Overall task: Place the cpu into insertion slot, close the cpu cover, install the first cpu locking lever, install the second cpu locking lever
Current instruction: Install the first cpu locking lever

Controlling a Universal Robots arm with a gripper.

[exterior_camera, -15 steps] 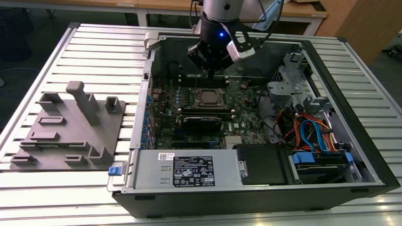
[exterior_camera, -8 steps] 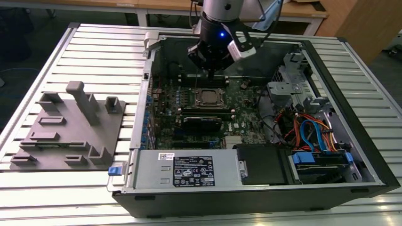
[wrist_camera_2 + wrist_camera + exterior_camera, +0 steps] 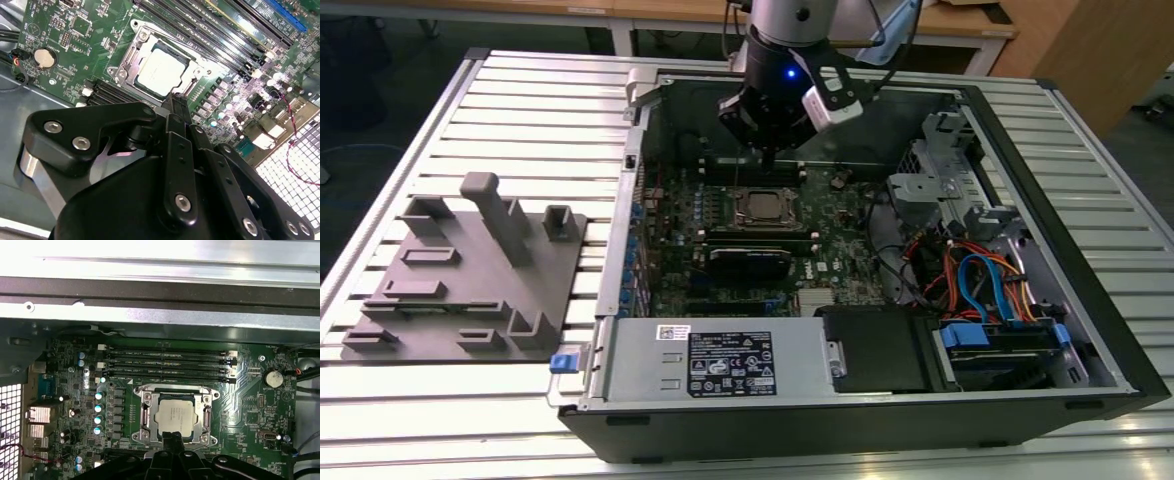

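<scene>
Right, nearest us in both wrist views the gripper [image 3: 177,102] [image 3: 172,440] has its fingers pinched together with nothing seen between them. Its tip is some way above the insertion slot [image 3: 142,36], not touching it. Just past it we see the cpu [image 3: 161,72] seated in that slot on the green motherboard [image 3: 240,405], with the cpu cover [image 3: 145,412] lying flat around it, centre frame in the exterior view. Farther back we have the long black memory slots [image 3: 170,365], then the grey case wall [image 3: 160,315].
</scene>
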